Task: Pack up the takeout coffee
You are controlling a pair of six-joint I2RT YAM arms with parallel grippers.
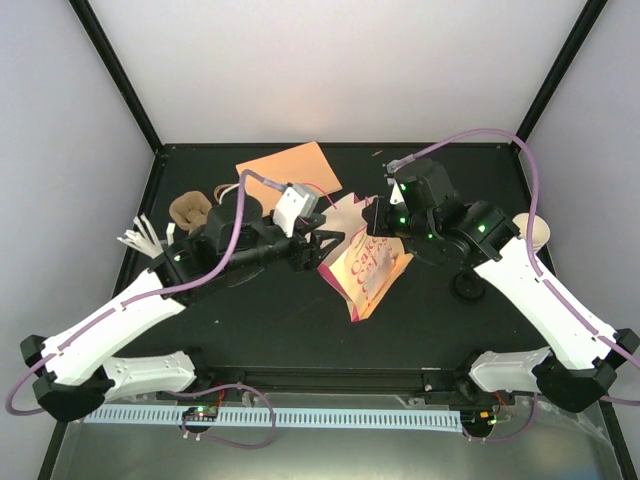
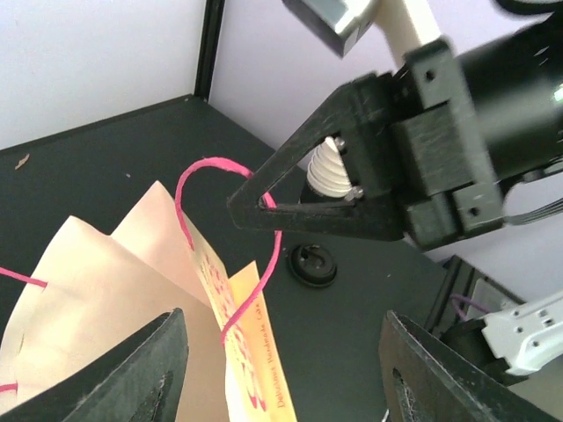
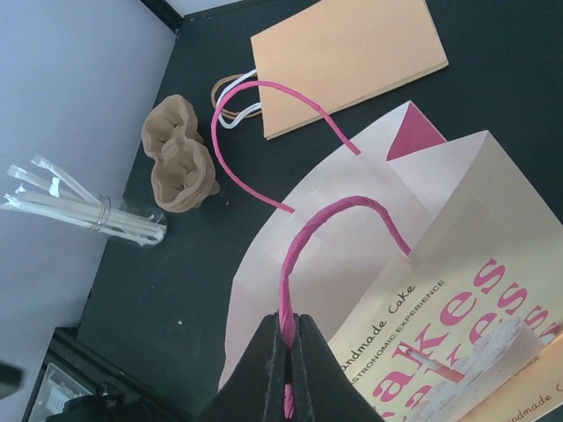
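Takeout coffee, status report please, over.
Right gripper shut on bag handle. Left gripper open near bag. Takeout coffee untouched at table right edge. Right arm between it and bag.

On the table [image 1: 260, 320], the open bag [image 1: 365, 270] sat near the middle, with the flat bag [image 1: 290, 170] lying behind it toward the far edge. The pulp carrier [image 1: 190, 208] lay just left of the flat bag, and the bundle of sticks [image 1: 140, 238] was left of the carrier and a little nearer, by the left edge. A small round object [image 1: 467, 286] lay right of the open bag, and the takeout coffee [image 1: 530, 232] stood well apart from that bag at the right edge, partly behind the right arm [image 1: 540, 290].
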